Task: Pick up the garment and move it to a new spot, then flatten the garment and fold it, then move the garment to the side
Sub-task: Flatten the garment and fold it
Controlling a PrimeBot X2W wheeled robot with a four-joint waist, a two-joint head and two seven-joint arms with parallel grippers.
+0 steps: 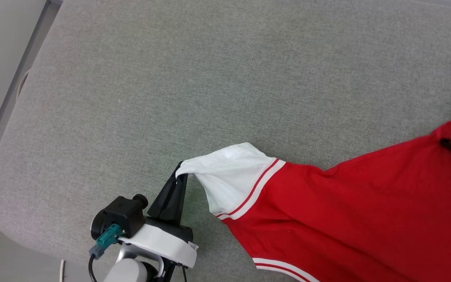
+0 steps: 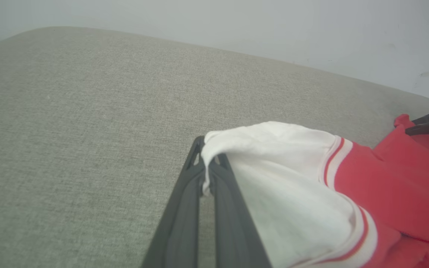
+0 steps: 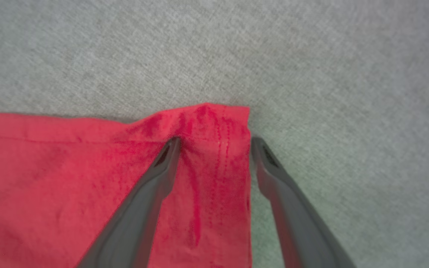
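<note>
On woven grey pad (image 1: 170,78), left pincer (image 1: 180,169) pinches garment (image 1: 327,211) sleeve (image 1: 233,176); right pincer (image 3: 214,143) splayed

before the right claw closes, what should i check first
1. Left claw shut on the edge of the white sleeve: ok.
2. Right claw open, with the red corner between its fingers: ok.
3. Right fingers low enough to catch cloth rather than slide over it: cannot tell; one lies over the red, the other just past the edge on the grey surface.
4. Garment lying flat: not ok; the sleeve is lifted and the body is pulled into wrinkles.
5. Whole garment in the head view: not ok; it runs off the lower right.
</note>
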